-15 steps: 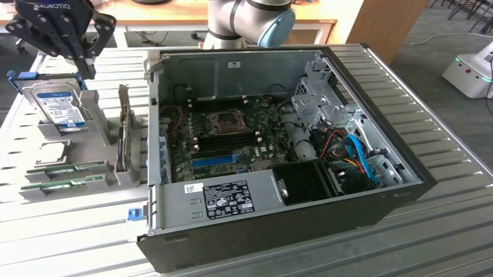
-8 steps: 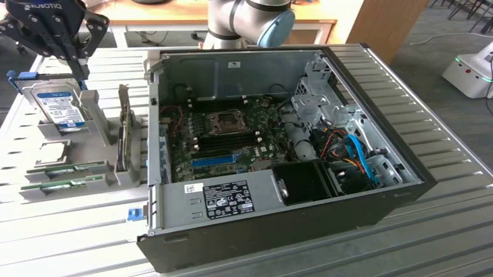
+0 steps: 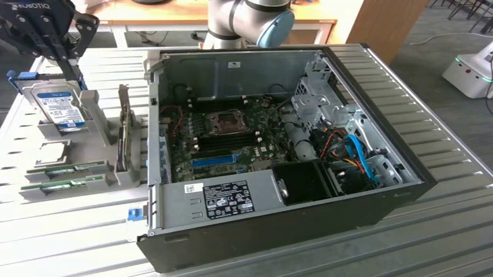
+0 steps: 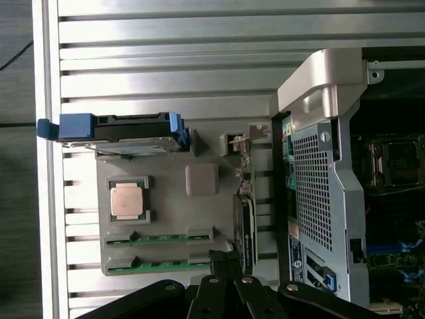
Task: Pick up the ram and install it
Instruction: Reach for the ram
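Gripper (image 3: 71, 66) clenched, nothing held, parked upper left of exterior view. Two ram sticks (image 3: 66, 171) (image 4: 163, 237) sat in gray holder (image 4: 166, 212), lower left, straight below gripper, well apart. Long axis roughly left-right.

The wrist view's edge cuts the claw (image 4: 226, 260) (the exterior view's cuts the arm (image 3: 246, 20)).

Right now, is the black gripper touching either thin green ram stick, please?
Apart: the exterior view shows the gripper up by the hard drive, clear of both ram sticks.
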You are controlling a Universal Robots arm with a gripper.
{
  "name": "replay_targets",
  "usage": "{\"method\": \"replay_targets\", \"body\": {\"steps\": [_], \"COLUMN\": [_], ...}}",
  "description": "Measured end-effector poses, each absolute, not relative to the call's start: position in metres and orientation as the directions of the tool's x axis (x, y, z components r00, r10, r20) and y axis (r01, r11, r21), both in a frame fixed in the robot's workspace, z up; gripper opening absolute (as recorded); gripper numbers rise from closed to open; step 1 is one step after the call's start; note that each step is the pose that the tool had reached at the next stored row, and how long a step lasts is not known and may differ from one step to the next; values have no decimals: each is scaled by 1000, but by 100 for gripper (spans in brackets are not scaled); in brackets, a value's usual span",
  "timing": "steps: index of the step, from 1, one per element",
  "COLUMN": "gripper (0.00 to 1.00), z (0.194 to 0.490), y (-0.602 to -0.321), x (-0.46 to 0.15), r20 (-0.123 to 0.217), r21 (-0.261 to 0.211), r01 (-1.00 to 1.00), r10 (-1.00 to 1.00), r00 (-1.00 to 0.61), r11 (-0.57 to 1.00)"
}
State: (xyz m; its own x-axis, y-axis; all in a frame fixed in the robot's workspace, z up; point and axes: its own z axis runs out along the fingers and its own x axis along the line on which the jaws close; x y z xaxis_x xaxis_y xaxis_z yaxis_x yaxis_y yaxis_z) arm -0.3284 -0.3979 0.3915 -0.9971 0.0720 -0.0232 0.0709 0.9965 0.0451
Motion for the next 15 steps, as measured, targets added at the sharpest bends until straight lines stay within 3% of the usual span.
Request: {"method": "replay_targets", "body": {"steps": [15], "gripper": [11], "z": [391], "y": [-398], "x": [-352], "r20": [-23], "r21": [45], "r01": [71], "r10": [72], "r00": [-997], "r11": [996]}}
